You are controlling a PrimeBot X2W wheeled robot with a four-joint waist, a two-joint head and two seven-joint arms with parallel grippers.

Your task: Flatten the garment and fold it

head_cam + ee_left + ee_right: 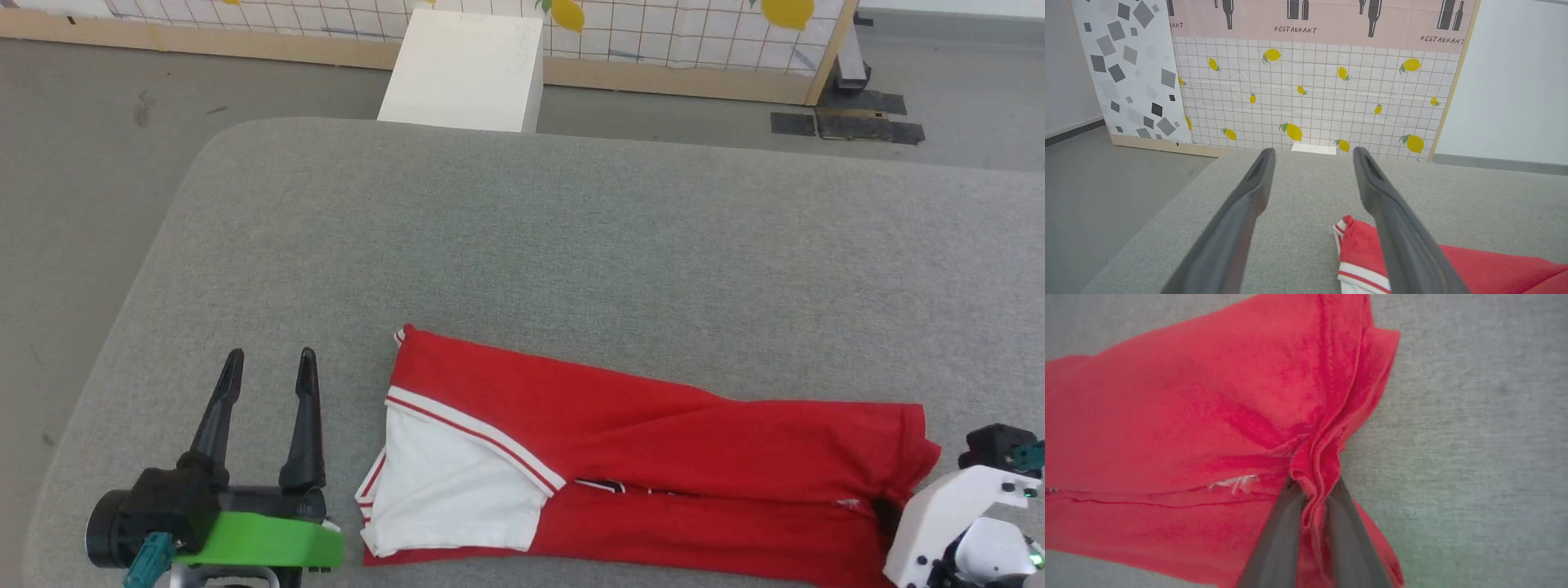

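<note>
As the garment (653, 441) lies stretched left to right along the near edge of the grey surface (571, 229), my right pincer (1312, 486) is clamped on its bunched right end. My left pincer (271, 353), spread apart and empty, sits just beside its white-sleeved left end.

Head camera looks down on the garment (694, 441); left wrist camera, raised by its trimmed end, faces the lemon wall (1314, 94); right wrist camera hangs close above its other end.

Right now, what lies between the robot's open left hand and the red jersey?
Nothing: only bare grey woven table top separates the open left hand from the red-and-white jersey, as the head view shows.
</note>
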